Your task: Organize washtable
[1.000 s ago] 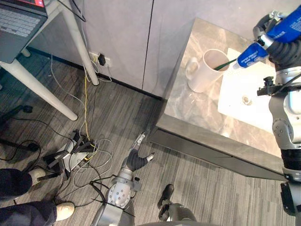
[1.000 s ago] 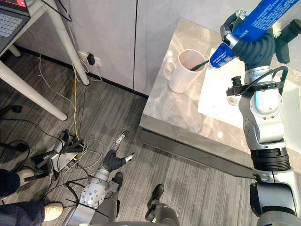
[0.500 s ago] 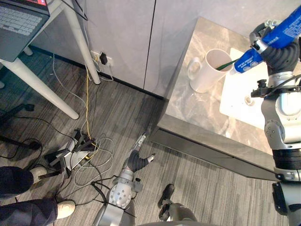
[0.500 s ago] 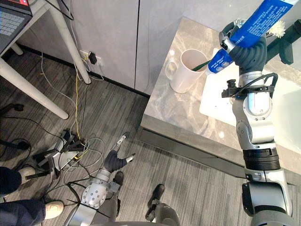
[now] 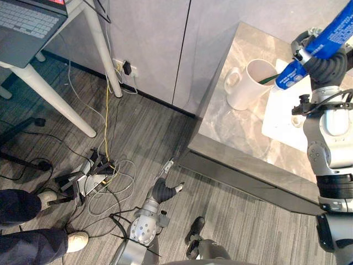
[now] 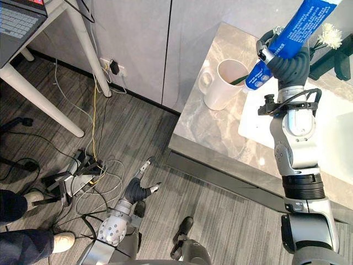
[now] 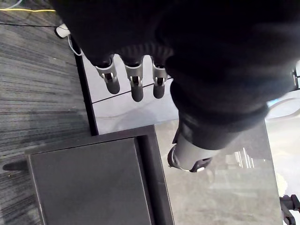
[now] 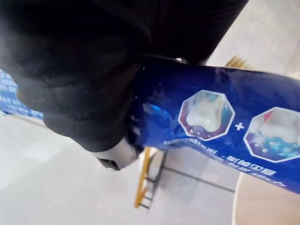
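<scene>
Nearest, down over the grey plank floor point(image 5: 165, 127), the left hand point(image 5: 159, 191) is hanging with its fingers point(image 7: 136, 89) loosely straight and holding nothing. Off to that side, a person's shoe point(image 5: 77, 240) is resting on the floor near a tangle of cables point(image 5: 105, 176).

Farther out, the marble bench point(image 5: 237, 132) is carrying a white sink point(image 5: 278, 118) and a white mug point(image 5: 246, 85), which is standing upright just beside the sink with its handle turned away from it. A thin green handle point(image 5: 268, 80) is leaning out over the mug's rim. The right hand point(image 6: 287, 62) is hovering above the sink, its fingers wrapping round a blue toothpaste tube point(image 6: 300, 25). The tube is slanting, its cap end pointing down just beside the mug's rim and the green handle.

Beyond that, white flowers point(image 6: 331, 36) are showing at the far edge, and a laptop point(image 5: 27, 25) is sitting on a white table point(image 5: 49, 91) on the far left.
</scene>
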### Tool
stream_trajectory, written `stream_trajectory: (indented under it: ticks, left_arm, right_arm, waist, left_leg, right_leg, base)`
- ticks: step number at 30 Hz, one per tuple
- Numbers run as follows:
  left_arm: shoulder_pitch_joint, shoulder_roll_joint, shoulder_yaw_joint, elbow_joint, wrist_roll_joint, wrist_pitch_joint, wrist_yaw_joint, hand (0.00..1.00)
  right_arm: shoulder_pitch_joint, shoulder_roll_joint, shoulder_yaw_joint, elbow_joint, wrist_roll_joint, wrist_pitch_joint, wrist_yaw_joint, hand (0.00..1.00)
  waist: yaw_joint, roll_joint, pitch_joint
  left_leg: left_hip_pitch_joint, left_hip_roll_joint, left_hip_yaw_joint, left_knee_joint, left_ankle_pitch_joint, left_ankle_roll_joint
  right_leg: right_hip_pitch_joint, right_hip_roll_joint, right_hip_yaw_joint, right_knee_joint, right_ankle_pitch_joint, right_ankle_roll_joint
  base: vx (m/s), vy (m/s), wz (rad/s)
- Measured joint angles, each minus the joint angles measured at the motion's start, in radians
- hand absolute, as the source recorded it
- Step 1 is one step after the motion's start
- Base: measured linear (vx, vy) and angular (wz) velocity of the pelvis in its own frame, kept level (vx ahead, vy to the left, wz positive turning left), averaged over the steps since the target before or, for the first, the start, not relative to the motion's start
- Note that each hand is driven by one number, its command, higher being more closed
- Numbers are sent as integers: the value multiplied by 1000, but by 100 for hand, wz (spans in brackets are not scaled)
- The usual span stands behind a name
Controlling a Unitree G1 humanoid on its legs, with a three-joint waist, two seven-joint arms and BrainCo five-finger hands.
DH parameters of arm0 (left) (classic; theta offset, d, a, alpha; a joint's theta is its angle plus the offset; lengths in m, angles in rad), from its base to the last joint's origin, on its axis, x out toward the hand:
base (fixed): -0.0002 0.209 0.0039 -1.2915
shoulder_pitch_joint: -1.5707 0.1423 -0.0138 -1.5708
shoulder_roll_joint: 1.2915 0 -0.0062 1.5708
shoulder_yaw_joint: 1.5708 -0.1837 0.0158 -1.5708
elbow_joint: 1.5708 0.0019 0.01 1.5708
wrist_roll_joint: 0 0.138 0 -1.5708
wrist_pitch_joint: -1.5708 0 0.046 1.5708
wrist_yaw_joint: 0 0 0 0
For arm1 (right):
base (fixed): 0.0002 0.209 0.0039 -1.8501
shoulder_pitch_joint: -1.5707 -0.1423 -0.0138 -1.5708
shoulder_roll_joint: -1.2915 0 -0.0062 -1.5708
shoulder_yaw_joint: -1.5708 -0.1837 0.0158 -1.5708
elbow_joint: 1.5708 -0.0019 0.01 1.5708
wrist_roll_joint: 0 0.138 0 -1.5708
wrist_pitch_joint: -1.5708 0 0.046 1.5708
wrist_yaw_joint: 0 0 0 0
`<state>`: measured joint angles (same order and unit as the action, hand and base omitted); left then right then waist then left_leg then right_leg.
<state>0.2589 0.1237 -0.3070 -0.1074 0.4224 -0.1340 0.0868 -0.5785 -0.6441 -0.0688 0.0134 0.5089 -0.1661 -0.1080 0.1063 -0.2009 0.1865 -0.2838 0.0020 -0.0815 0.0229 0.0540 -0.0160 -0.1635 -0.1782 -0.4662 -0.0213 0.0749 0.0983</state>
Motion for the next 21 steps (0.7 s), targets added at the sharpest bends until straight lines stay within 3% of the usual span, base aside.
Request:
stream_trajectory:
  ticks: [3, 9, 21]
  left_arm:
    - [0, 0, 1, 0, -1, 0, 0, 0]
    - [-2, 0, 6, 0, -1, 1, 0, 0]
    - [-2, -1, 42, 0, -29, 12, 0, 0]
  right_arm:
    - [30, 2, -36, -12, 0, 1, -1, 100]
    - [65, 7, -53, -41, -7, 18, -1, 100]
    - [73, 6, -110, -43, -14, 21, -24, 100]
  waist:
    - [19, -3, 0]
    - [20, -5, -1]
    - [23, -44, -25]
  left_leg:
    - [-5, 3, -2, 0, 0, 0]
    - [-7, 19, -6, 0, 0, -1]
    - [-14, 50, -4, 19, -14, -21]
  right_leg:
    - [0, 3, -2, -6, 2, 1]
    - [-1, 12, -2, -9, 29, 5]
    - [0, 44, 2, -17, 40, 4]
  base:
    - [6, 1, 2]
    - [8, 15, -1]
    - [13, 0, -2]
